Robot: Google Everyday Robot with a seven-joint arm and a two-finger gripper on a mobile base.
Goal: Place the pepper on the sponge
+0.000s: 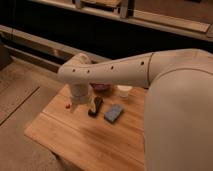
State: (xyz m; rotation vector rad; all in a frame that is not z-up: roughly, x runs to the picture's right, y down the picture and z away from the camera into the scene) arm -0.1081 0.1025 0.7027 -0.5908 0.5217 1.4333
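Observation:
The pepper (67, 105) is a small red spot lying on the wooden table (75, 140) near its left side. My gripper (76, 106) hangs straight down from the pale arm, just right of the pepper and well above the table. It is open and largely hidden by the wrist. The sponge (114, 113), a flat blue-grey pad, lies further right at mid-table with nothing on it.
A black narrow object (95, 106) lies between the gripper and the sponge. A dark purple bowl (101, 87) and a white cup (123, 90) stand at the table's back edge. My bulky arm covers the right side. The floor drops off left of the table.

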